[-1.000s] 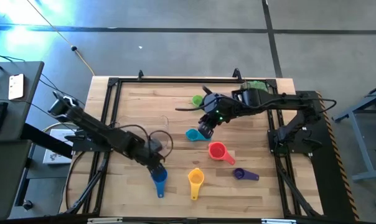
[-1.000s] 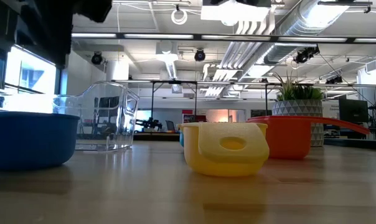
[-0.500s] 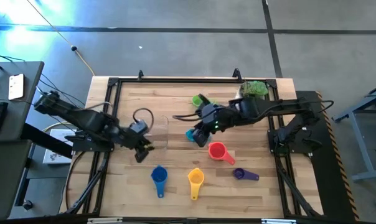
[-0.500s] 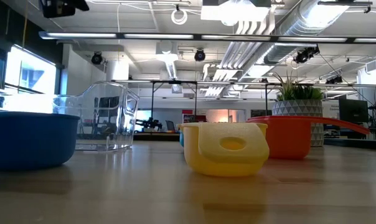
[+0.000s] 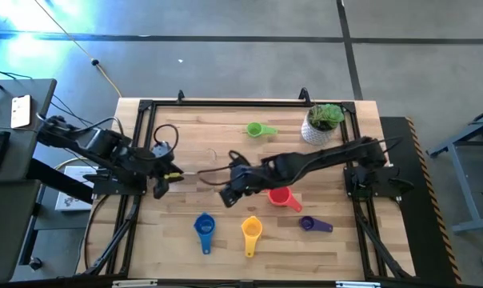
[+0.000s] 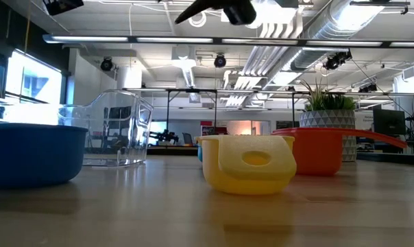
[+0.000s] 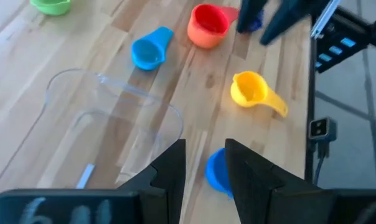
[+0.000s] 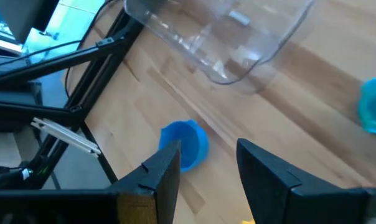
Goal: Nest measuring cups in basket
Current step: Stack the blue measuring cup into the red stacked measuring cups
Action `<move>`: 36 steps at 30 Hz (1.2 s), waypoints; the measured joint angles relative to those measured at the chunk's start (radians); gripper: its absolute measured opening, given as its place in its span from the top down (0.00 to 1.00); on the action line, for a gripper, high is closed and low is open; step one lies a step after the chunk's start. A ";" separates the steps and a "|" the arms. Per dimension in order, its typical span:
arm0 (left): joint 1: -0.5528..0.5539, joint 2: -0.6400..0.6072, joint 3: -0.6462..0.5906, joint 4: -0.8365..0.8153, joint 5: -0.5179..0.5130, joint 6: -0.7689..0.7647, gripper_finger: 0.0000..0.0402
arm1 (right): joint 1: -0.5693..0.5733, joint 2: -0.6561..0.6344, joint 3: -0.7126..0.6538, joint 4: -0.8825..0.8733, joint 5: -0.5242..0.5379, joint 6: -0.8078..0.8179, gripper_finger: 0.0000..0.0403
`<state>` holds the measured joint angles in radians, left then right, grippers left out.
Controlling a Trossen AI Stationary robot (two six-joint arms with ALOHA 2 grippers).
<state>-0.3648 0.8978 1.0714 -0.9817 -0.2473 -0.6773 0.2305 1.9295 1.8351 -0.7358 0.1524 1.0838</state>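
While left end effector [image 7: 205,168] and right end effector [image 8: 206,168] both open, empty: six loose measuring cups [image 7: 249,88], one clear basket [image 7: 107,81].

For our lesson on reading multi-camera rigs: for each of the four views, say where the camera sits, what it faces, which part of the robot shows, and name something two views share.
High view: above the table, looking straight down; both arms, left gripper, right gripper.
Low view: table height, level across into the room; yellow cup close, an arm overhead.
Left wrist view: on the left arm, facing the basket; own fingers.
Right wrist view: on the right arm, facing the table; own fingers.
Shared: blue cup shows in all views.
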 joint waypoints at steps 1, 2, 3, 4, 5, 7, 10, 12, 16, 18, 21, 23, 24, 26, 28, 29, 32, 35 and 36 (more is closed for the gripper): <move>0.000 -0.007 0.000 -0.015 0.000 0.001 0.74 | 0.004 0.016 0.000 0.017 0.000 0.000 0.63; 0.000 -0.014 0.000 -0.020 0.000 0.001 0.74 | 0.008 0.030 0.000 0.031 0.001 0.001 0.63; 0.000 -0.021 0.000 -0.029 0.000 0.001 0.74 | 0.011 0.046 0.000 0.052 0.002 0.000 0.63; 0.000 -0.026 0.000 -0.044 0.000 0.001 0.74 | 0.015 0.061 0.000 0.073 0.007 -0.003 0.63; 0.000 -0.031 0.000 -0.054 0.000 0.001 0.74 | 0.018 0.077 0.000 0.090 0.013 -0.008 0.63; 0.000 -0.038 0.000 -0.059 0.000 -0.001 0.74 | 0.026 0.108 0.000 0.128 0.025 -0.018 0.63; 0.000 -0.045 0.000 -0.071 0.000 -0.001 0.74 | 0.035 0.155 0.000 0.193 0.033 -0.026 0.63; 0.000 -0.045 0.000 -0.070 0.000 -0.001 0.74 | 0.041 0.184 0.000 0.232 0.035 -0.027 0.63; 0.000 -0.046 0.000 -0.070 0.000 0.000 0.74 | 0.054 0.239 0.000 0.275 0.034 -0.008 0.63; 0.000 -0.045 0.000 -0.069 0.000 0.000 0.74 | 0.062 0.264 0.000 0.288 0.033 -0.007 0.63; 0.000 -0.045 0.000 -0.070 0.000 0.000 0.74 | 0.072 0.299 0.000 0.300 0.035 0.022 0.63; 0.000 -0.045 0.000 -0.070 0.000 0.001 0.74 | 0.077 0.321 0.000 0.300 0.035 0.042 0.63; 0.000 -0.045 0.000 -0.070 0.000 0.000 0.74 | 0.080 0.330 0.000 0.303 0.035 0.045 0.63; 0.000 -0.045 0.000 -0.069 0.000 0.000 0.74 | 0.083 0.346 0.000 0.326 0.034 0.045 0.63; 0.000 -0.045 0.000 -0.069 0.000 -0.001 0.74 | 0.085 0.361 0.000 0.349 0.030 0.045 0.63; 0.000 -0.045 0.000 -0.069 0.000 -0.001 0.74 | 0.085 0.368 0.000 0.366 0.028 0.045 0.63; 0.000 -0.045 0.000 -0.069 0.000 -0.001 0.74 | 0.085 0.385 0.000 0.393 0.022 0.044 0.63; 0.000 -0.045 0.000 -0.069 0.000 -0.001 0.74 | 0.085 0.393 0.000 0.393 0.019 0.052 0.63; 0.000 -0.045 0.000 -0.068 -0.001 0.000 0.74 | 0.085 0.396 0.000 0.389 0.018 0.059 0.63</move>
<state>-0.3649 0.8524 1.0714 -1.0500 -0.2480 -0.6777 0.3153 2.3255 1.8351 -0.3466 0.1702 1.1432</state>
